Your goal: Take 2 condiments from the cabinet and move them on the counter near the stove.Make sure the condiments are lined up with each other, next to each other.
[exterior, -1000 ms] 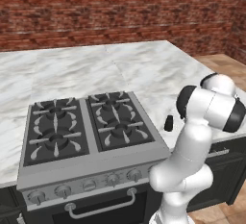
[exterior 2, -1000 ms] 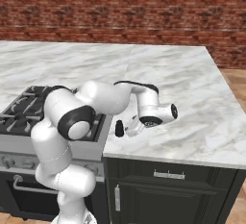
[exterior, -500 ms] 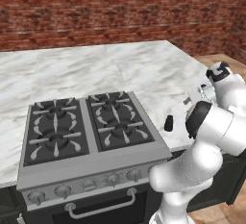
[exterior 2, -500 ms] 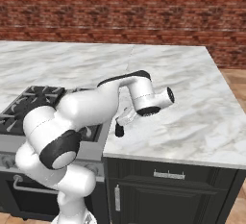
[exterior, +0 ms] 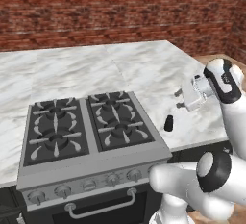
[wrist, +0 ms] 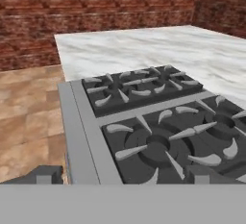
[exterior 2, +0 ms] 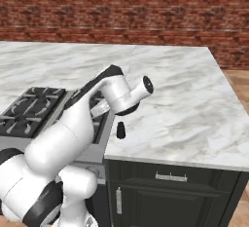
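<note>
With the small black bottle (exterior: 168,123) standing upright on the counter (exterior: 144,69), just right of the stove (exterior: 86,131) and near the front edge, we judge the first condiment placed. We see the gripper (exterior: 181,99) raised above and to the right of the bottle, clear of it, jaws spread wide and holding nothing. We judge the step in hand to be the retreat after release. We next need the red bottle from the cabinet, set beside the black one and aligned with it.

Red brick wall (exterior: 96,16), wooden floor (wrist: 29,117), dark cabinet fronts (exterior 2: 170,192)
</note>
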